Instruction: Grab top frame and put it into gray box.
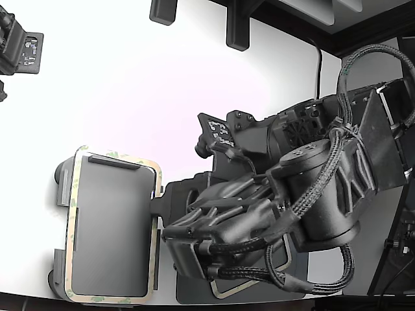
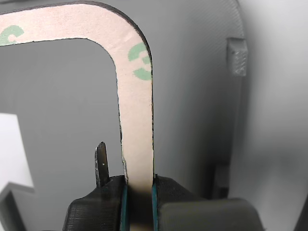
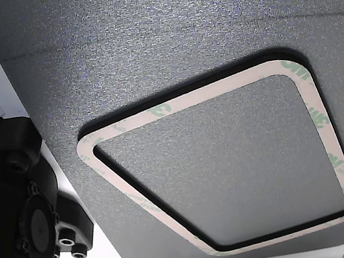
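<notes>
Claw [image 2: 138,192] pinching top frame [image 2: 137,134] edge over gray box [image 2: 202,120]; thin grip prob could slip, skewing the drop.

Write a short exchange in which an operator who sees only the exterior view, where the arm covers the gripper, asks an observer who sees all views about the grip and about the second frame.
Operator: The arm hides the gripper from me. Is it shut on the top frame?
Observer: Yes. In the wrist view the gripper is closed on one side strip of the top frame.
Operator: I see only a corner of the second frame under the arm. How does it lie?
Observer: The other view shows the second frame whole, lying flat on the dark mat.
</notes>
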You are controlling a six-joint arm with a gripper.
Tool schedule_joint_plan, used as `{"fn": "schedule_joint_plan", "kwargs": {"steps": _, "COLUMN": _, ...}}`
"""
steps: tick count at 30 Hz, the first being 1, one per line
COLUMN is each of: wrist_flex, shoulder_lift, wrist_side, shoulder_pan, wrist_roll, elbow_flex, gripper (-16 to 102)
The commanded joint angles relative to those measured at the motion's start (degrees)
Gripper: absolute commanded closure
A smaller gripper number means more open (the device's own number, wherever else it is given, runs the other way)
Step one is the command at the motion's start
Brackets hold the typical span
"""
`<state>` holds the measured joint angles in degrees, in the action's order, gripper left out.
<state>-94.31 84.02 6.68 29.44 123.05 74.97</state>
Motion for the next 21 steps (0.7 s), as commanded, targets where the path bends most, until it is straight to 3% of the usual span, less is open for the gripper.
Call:
{"fn": "schedule_joint_plan", "kwargs": {"steps": 1, "wrist_flex": -0.62, "shoulder_lift": 1.23, "wrist_side": -1.05, "shoulder_pan": -0.88, "wrist_roll": 0.44, "elbow_flex": -0.70, "gripper": 98}}
{"fn": "schedule_joint_plan", "kwargs": {"steps": 11, "wrist_flex": -0.62, "shoulder_lift": -2.29, "wrist_side": -6.15, "shoulder_pan": -1.32, "wrist_roll": 1.23, "elbow_flex": -2.11, "gripper": 98}}
{"fn": "schedule_joint_plan", "kwargs": {"steps": 21, "wrist_flex": -0.62, "shoulder_lift": -3.87, "wrist_side": -6.68, "shoulder_pan": -2.20, "wrist_roll": -0.26, "elbow_flex": -1.32, "gripper": 98}}
